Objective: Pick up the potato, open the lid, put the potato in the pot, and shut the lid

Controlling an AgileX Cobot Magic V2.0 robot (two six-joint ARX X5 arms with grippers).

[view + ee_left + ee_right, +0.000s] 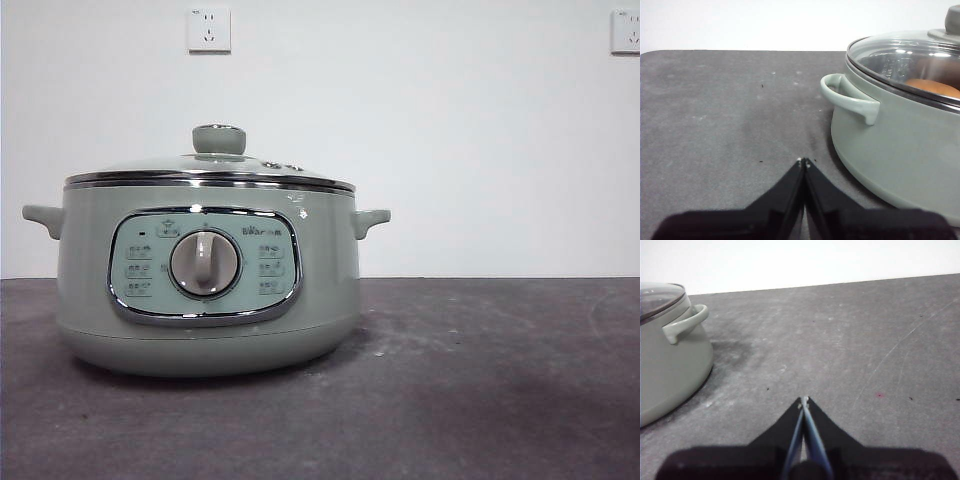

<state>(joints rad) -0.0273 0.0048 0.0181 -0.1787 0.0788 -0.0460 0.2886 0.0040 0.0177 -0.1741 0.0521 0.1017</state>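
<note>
- Risk looks small from here, as I judge it: the orange-brown oval potato (935, 88) shows through the glass, already inside the large round pale sage-green electric pot (205, 290), and the shallow-domed glass lid with its chrome rim and sage-green knob (218, 140) sits on top.
- Check the seating before you call it done. From the front view the chrome rim looks level all round, but the far side is hidden, so you cannot rule out a tilt there; a lid resting off its seat could slip if the pot is nudged.
- Watch the left gripper (804, 161): it hangs empty, jaws pressed together, low over the dark grey bench (500, 380) and near the pot's side handle (847, 97). A careless swing toward the pot would catch that handle and shift the pot.
- Your right gripper (804, 400) is likewise closed on nothing, well apart from the pot on its other side, so you have little to fear there.
- Only part of the potato can be seen; its skin reads smooth and warm orange under glare on the glass.
</note>
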